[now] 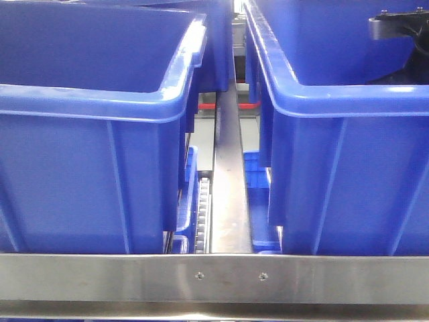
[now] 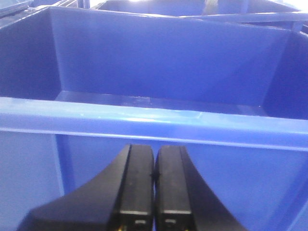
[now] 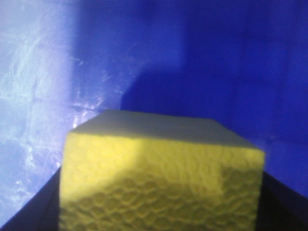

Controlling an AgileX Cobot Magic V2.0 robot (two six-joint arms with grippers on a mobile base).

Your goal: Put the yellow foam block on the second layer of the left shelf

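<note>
The yellow foam block (image 3: pixel 159 139) fills the lower half of the right wrist view, its pitted face towards the camera. My right gripper (image 3: pixel 161 197) is shut on it, with dark fingers (image 3: pixel 41 207) showing at both of its sides. Behind the block is the scuffed inner wall of a blue bin (image 3: pixel 202 57). My left gripper (image 2: pixel 154 166) is shut and holds nothing. It hangs just outside the near wall of an empty blue bin (image 2: pixel 154 118), below its rim. The block does not show in the front view.
In the front view two large blue bins (image 1: pixel 100 100) (image 1: pixel 335 107) stand side by side behind a steel shelf rail (image 1: pixel 214 276). A metal divider (image 1: pixel 228 168) runs between them. A black arm part (image 1: pixel 397 27) reaches into the right bin. More blue bins sit below.
</note>
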